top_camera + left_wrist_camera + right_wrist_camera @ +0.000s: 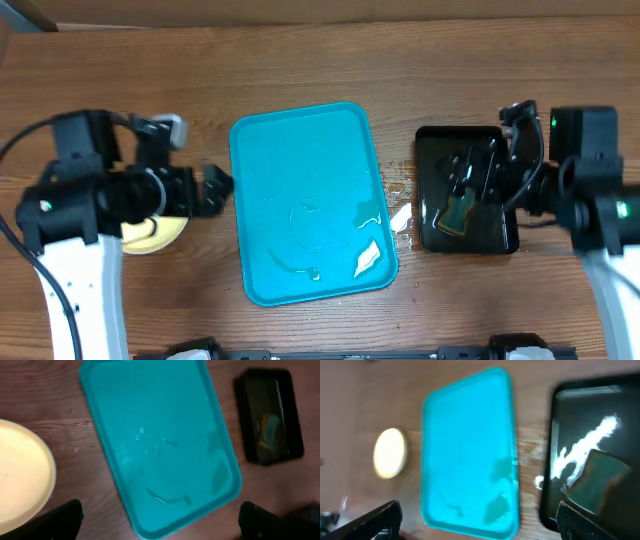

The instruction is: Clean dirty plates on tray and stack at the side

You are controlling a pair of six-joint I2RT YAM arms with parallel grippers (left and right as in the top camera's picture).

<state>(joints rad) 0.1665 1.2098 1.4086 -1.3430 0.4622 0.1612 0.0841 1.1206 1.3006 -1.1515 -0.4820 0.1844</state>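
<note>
The turquoise tray point(310, 200) lies in the middle of the table with only streaks of water on it. It also shows in the left wrist view point(160, 445) and the right wrist view point(467, 450). A pale plate point(152, 234) lies left of the tray, mostly hidden under my left arm; I cannot tell how many are stacked. Its cream face shows in the left wrist view point(20, 475) and the right wrist view point(390, 452). My left gripper point(218, 190) is open and empty between plate and tray. My right gripper point(475, 175) is open and empty above the black tray.
A small black tray point(505, 240) stands right of the turquoise tray, holding water and a green-yellow sponge point(458, 215). The sponge also shows in the right wrist view point(602, 480). Water is spilled on the wood point(400, 215) between the two trays.
</note>
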